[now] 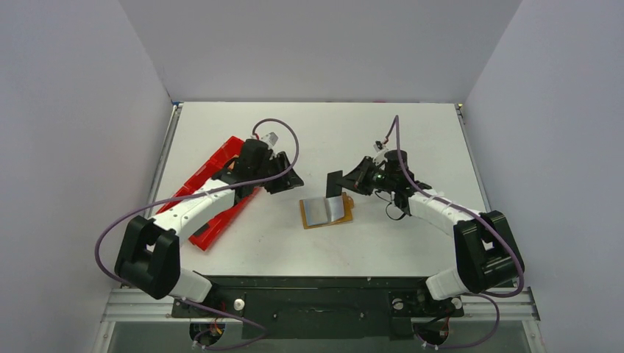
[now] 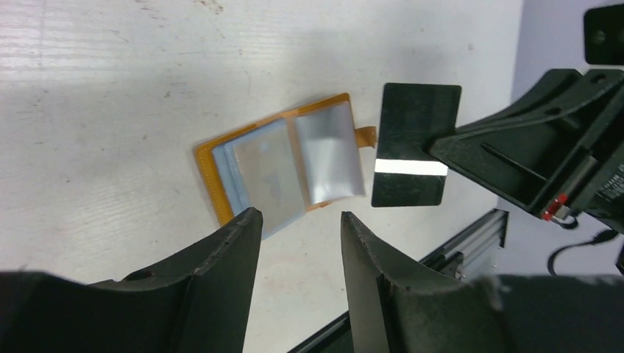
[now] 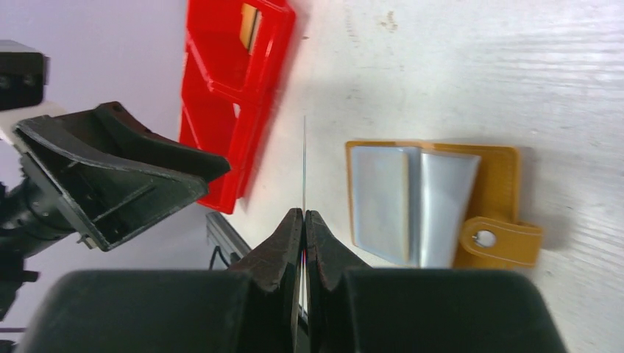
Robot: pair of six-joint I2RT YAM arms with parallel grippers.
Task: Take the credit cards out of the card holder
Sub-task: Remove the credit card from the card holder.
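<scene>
Top external: card holder (image 1: 326, 212) lying open mid-table (image 1: 383, 132), clear sleeves up. Just beside it, black card (image 1: 335, 183) pinched edge-on in clamped right gripper (image 1: 353, 179). Left gripper (image 1: 288, 176) parted, empty, over bare table.

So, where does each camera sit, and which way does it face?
Top external: above and behind the arm bases, facing down at the table; both arms show.
Left wrist: on the left arm, looking past the open left jaws at the card holder and the dark card in the right jaws.
Right wrist: on the right arm, looking along the right jaws, shut on that card seen edge-on, toward the red tray.
Shared: both wrist views show the card holder and the opposite jaws.
</scene>
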